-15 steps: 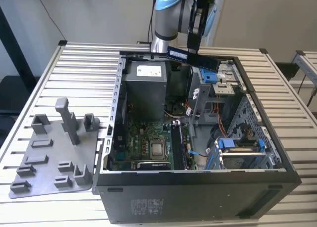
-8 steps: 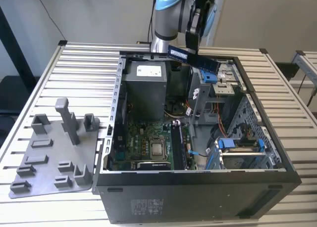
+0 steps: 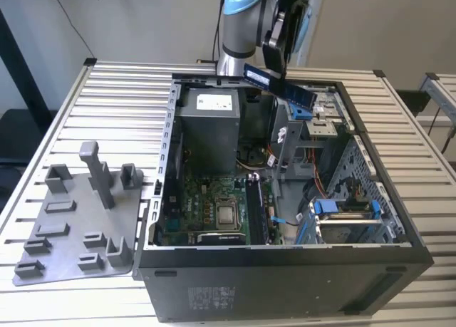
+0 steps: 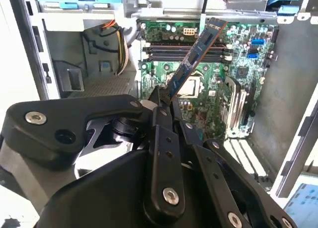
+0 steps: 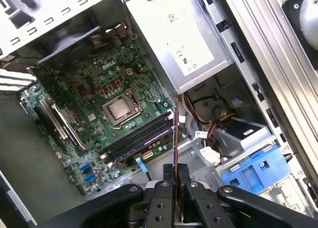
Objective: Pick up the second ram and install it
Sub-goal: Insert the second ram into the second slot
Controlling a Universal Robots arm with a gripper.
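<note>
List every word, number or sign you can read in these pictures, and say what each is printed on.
Only one word can be quoted.
Power supply label: print too small to read.
Case panel sticker: too small to read.
Motherboard: white lettering, "DELL".
The second ram, clamped in the fingers: no readable print.

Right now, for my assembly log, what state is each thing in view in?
gripper: shut on the second ram.
second ram: held in the air over the computer case, tilted, not in a slot.
computer case: lying on its side, open, no side panel on it.
processor: exposed on the motherboard, no cooler over it.
</note>
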